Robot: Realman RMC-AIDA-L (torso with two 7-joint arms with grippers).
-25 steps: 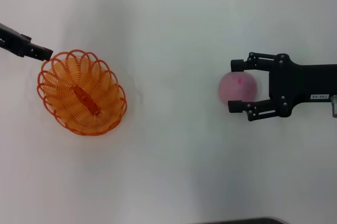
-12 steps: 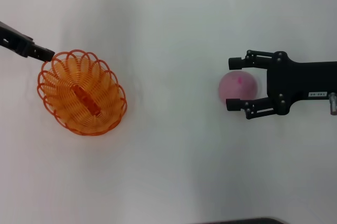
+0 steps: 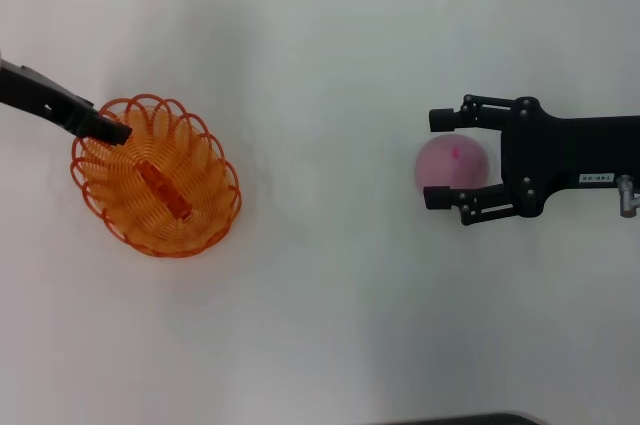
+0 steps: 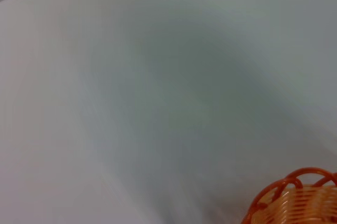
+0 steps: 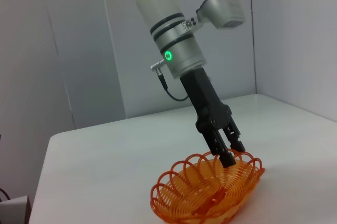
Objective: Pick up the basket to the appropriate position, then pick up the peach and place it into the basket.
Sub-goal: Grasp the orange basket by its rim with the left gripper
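Left gripper [image 3: 118, 132] fingertips at basket [image 3: 155, 176] rim (grip indeterminate); right gripper [image 3: 439, 158] spread wide above peach [image 3: 452, 165], not clamped.

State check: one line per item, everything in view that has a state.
basket: upright on the table, holds no fruit, left gripper's tip at its rim.
peach: on the table, below the right gripper's fingers, not in the basket.
left gripper: at the basket's rim; fingers look slightly apart in the right wrist view.
right gripper: open, fingers above the peach.
table: white, carries both items.
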